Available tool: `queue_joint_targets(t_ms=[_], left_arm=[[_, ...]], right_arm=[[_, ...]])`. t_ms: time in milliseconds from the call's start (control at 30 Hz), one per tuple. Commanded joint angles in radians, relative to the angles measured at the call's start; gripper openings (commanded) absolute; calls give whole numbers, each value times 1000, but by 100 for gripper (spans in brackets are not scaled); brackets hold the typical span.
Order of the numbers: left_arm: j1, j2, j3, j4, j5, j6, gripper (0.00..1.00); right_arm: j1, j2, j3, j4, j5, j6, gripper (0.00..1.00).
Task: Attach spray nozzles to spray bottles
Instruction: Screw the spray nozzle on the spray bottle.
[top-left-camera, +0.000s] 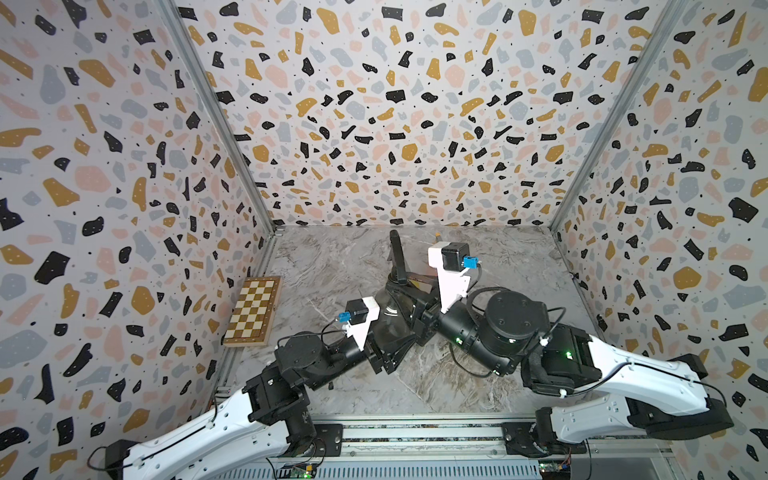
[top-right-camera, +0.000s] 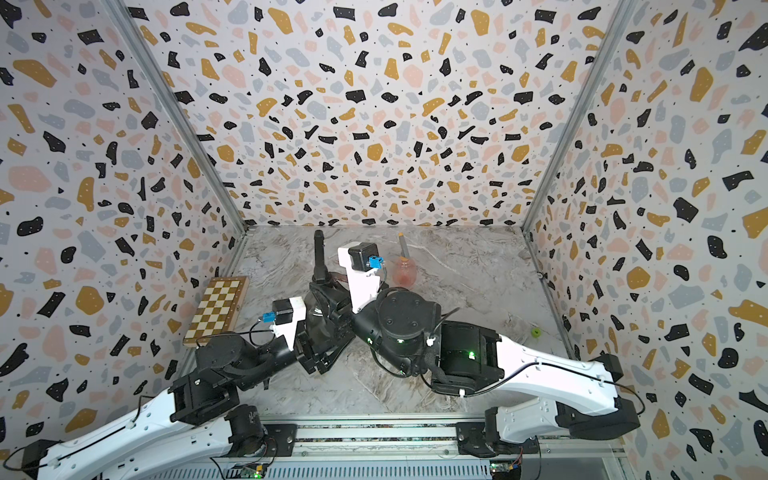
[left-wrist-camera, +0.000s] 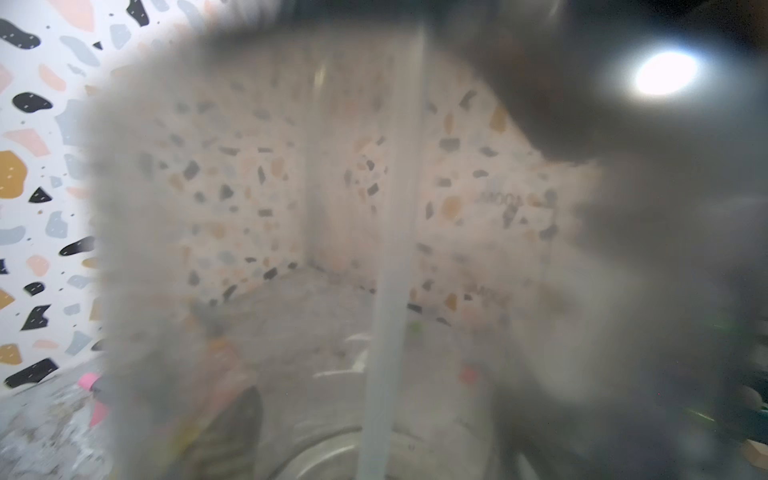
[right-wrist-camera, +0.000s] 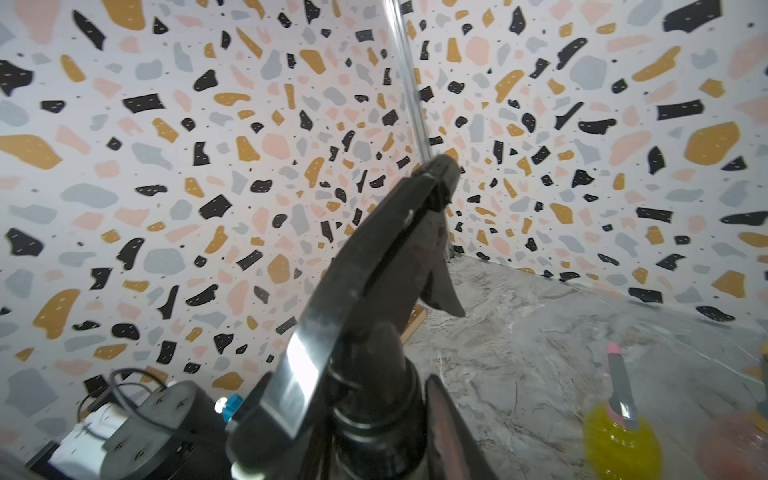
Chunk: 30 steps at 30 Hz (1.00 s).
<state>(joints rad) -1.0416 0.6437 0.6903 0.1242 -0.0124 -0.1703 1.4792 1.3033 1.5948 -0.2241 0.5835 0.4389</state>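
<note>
A smoky grey spray bottle hangs in the air above mid-table, and my left gripper is shut on its belly. The left wrist view looks straight through its blurred wall at a pale dip tube inside. An all-black spray nozzle sits on its neck, spout toward the back wall. My right gripper is shut on the nozzle's collar, with one finger against its side. A yellow bottle carries a grey nozzle with a pink trigger. A pink bottle carries an orange-tipped nozzle.
A folded chessboard lies against the left wall. A small green object sits near the right wall. Both arms meet at the table's middle, and my right wrist hides the pink and yellow bottles in a top view.
</note>
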Motion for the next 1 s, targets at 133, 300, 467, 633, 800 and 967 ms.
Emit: queue_joint_targets(t_ms=[133, 300, 467, 633, 800, 967], left_arm=[[11, 12, 6, 121, -77, 33, 0], [11, -20, 17, 78, -17, 38, 0], [11, -42, 23, 39, 103, 34, 0], [11, -81, 31, 12, 336, 20, 0], [11, -82, 67, -31, 575, -4, 0], [11, -78, 66, -28, 662, -31, 0]], right_arm=[[65, 31, -53, -47, -127, 150, 25], [56, -94, -89, -31, -209, 19, 53], [28, -226, -115, -68, -402, -159, 70], [-121, -328, -139, -85, -741, -249, 79], [-335, -324, -92, -103, -1054, -292, 81], [-405, -286, -61, -78, -1222, -301, 82]])
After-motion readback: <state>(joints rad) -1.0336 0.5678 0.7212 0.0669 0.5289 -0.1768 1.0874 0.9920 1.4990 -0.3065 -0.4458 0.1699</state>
